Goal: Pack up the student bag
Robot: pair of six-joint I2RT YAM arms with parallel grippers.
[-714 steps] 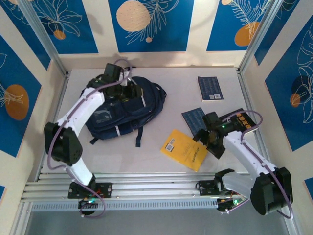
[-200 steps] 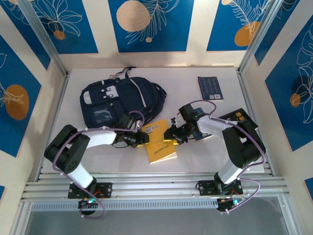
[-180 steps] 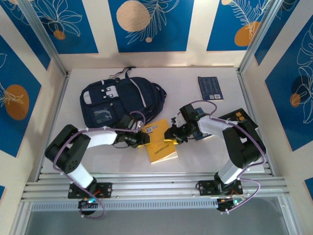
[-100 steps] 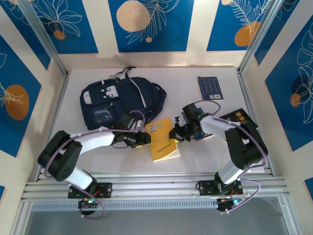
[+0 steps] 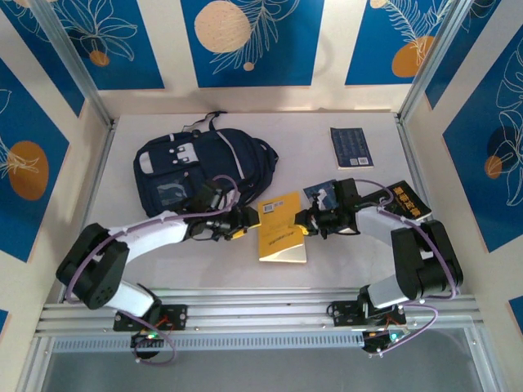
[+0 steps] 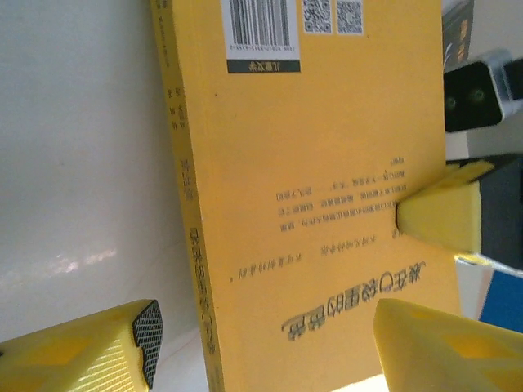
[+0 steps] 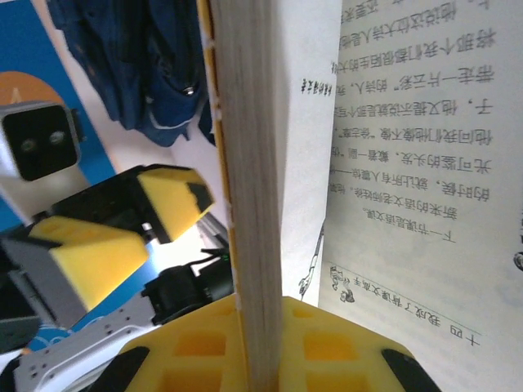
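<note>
Handing a Book Across

Right jaws clamp the page edge of the yellow book [image 5: 282,233]; left jaws stand apart around its spine. The bag [image 5: 204,163] lies flat on the surface [image 5: 351,269], just behind and left of the book. Left should close squarely before right lets go.

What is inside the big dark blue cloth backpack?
Its inside cannot be seen: the navy-blue fabric backpack lies front up and its cloth hides it. The yellow paperback book is outside, beside it.
</note>
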